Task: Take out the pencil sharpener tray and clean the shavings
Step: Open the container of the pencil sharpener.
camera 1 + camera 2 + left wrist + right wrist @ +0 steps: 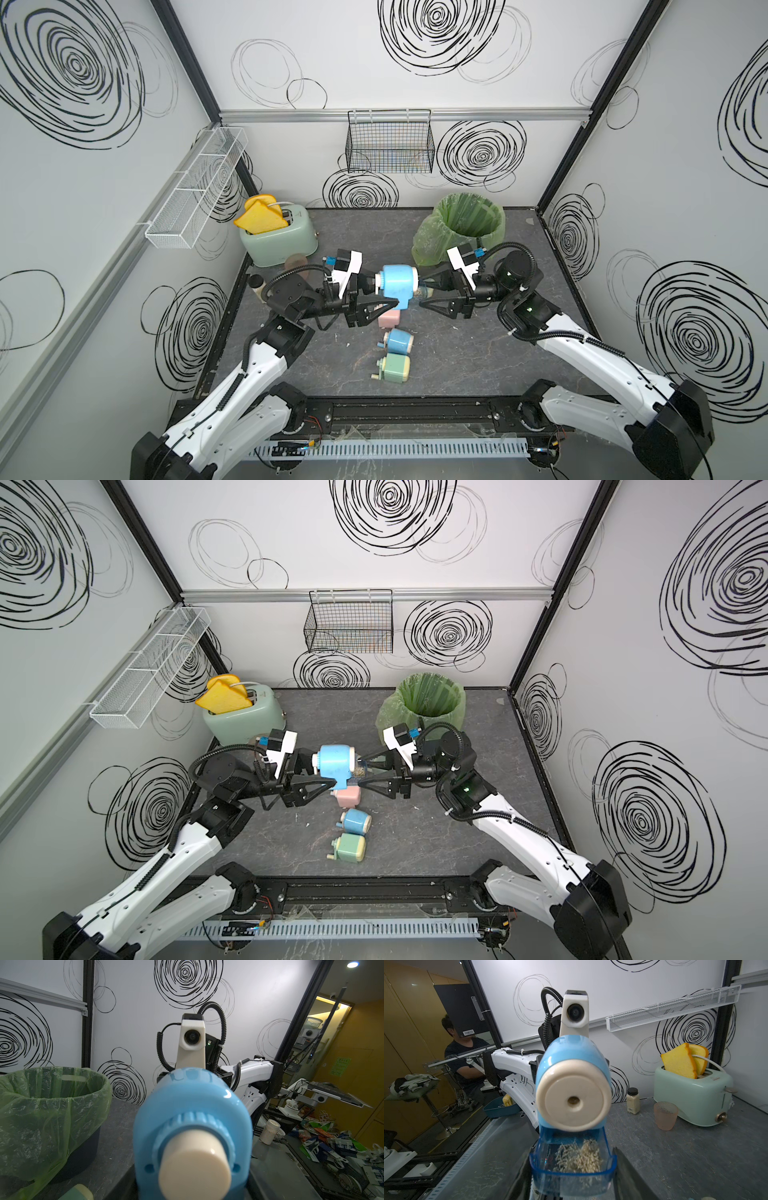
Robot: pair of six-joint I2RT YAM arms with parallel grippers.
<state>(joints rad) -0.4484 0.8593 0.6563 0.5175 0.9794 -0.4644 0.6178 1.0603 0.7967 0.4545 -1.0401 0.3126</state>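
Note:
A blue pencil sharpener (pixel 399 282) (pixel 334 764) with cream end caps hangs above the table's middle, and my left gripper (pixel 380 291) is shut on its body. In the left wrist view the sharpener (pixel 193 1118) fills the lower middle of the frame and hides most of the fingers. Its clear blue tray (pixel 572 1176) (pixel 422 293) sticks partway out of the sharpener (pixel 572 1076) toward my right arm. My right gripper (pixel 420 293) (pixel 360 771) is shut on the tray's two sides. A heap of pale shavings (pixel 579 1159) lies inside the tray.
A bin with a green bag (pixel 494 224) stands behind the right gripper. On the table below the grippers lie pink (pixel 390 320), blue (pixel 399 340) and green (pixel 395 368) sharpeners. A mint toaster (pixel 282 245), a pink cup (pixel 665 1115) and a spice jar (pixel 633 1103) stand at the back left.

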